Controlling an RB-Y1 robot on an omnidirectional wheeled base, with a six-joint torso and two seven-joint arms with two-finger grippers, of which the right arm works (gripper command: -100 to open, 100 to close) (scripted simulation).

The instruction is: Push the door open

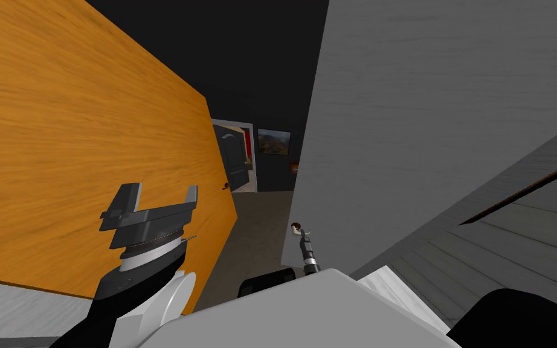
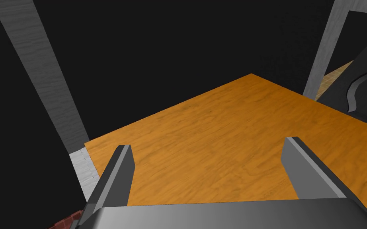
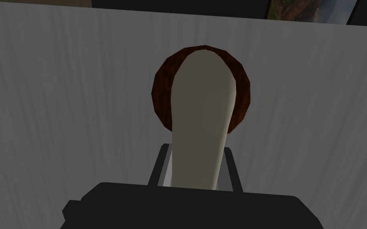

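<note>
Left gripper [image 1: 161, 192], lower left: dark grey box, two grey blade fingers [image 1: 191, 194]; white wrist collar [image 1: 150, 255], black forearm [image 1: 111, 293], white round joint [image 1: 177, 297].

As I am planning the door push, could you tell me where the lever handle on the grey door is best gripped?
Grip the lever handle on its narrow shaft, short of the round brown rosette, coming along its length from the free end, a finger on each long side. The right gripper is shut on it so.
</note>
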